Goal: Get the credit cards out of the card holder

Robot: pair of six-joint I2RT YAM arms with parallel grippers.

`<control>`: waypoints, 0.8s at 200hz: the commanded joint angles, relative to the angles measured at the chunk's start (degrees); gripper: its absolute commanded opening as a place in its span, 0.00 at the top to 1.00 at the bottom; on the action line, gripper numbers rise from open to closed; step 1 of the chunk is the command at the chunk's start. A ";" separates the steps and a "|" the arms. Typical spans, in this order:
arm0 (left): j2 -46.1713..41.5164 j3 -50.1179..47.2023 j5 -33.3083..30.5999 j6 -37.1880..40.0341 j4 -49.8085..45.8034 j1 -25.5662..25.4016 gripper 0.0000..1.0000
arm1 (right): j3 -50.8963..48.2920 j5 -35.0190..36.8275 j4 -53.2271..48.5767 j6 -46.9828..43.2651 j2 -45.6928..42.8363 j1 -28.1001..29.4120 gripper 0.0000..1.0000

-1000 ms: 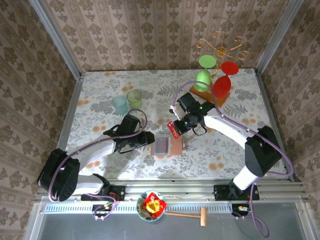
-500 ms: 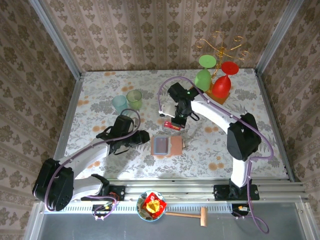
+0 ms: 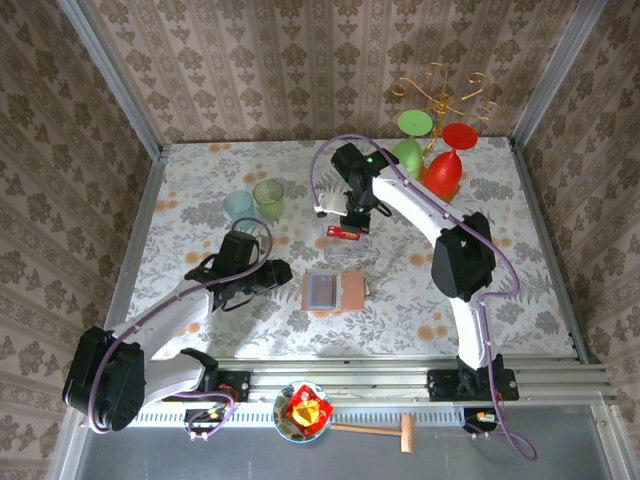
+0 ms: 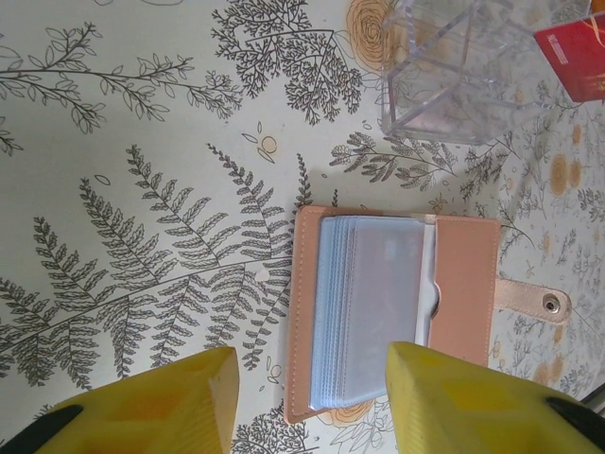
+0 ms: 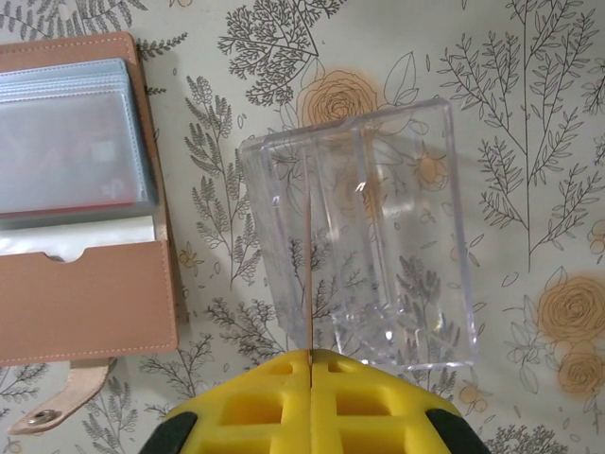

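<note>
Swinging away from the card holder over the last second, the right arm [image 3: 400, 205] has carried a red card [image 3: 343, 232] toward the far side of the tabletop [image 3: 200, 180], while the left arm [image 3: 190, 300] has drawn back a little to the left.

From above, the card hangs over a clear box [image 3: 348, 250], just beyond the card holder [image 3: 335, 292]. The holder lies open and flat, long axis left to right, its snap tab at the right end. The left jaws are the nearer pair, just left of it.

In the left wrist view, the holder [image 4: 397, 312] lies straight ahead of the yellow fingers [image 4: 142, 402]. They stand partly apart with nothing between them.

In the right wrist view, the fingers [image 5: 246, 407] are pressed tight on the card [image 5: 309, 284]. It shows edge-on as a thin line running straight away from the jaws, over a divider of the box [image 5: 378, 236]. The holder [image 5: 85, 284] sits to the left. Lowering the card likely depends on that edge lining up with a slot rather than the divider.
</note>
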 commanded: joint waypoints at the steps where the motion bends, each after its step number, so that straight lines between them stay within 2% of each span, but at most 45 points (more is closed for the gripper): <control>1: -0.75 -0.89 -0.38 0.96 -0.50 0.56 0.55 | 3.67 0.28 -5.18 -2.67 2.85 -0.42 1.00; 160: 0.40 -1.20 -0.02 1.05 0.15 1.32 0.55 | 6.30 -3.09 -10.26 -3.55 11.42 -0.61 1.00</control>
